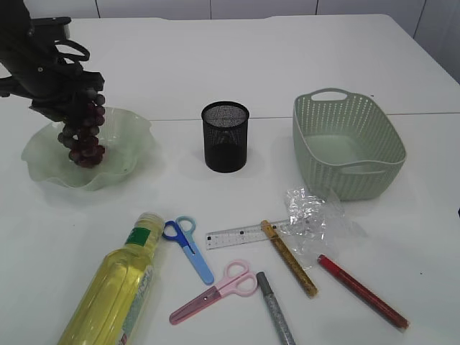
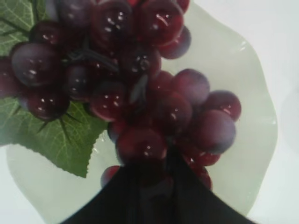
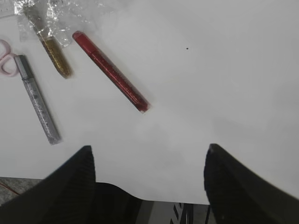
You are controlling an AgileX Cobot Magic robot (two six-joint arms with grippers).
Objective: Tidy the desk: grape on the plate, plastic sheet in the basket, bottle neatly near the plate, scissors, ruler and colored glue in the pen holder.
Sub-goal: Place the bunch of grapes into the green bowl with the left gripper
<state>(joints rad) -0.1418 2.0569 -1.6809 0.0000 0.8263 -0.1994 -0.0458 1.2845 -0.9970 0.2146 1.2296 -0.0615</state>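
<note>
Over the green plate on the left, the left gripper is clamping the grape bunch, which is dangling with its lowest grapes about touching the dish. Right gripper is hanging wide open, holding nothing, near the red glue stick.

No text could be read. The bottle carried a green label near its cap, its print too small to make out. The ruler, just right of the blue scissors, showed dark tick marks only.
</note>
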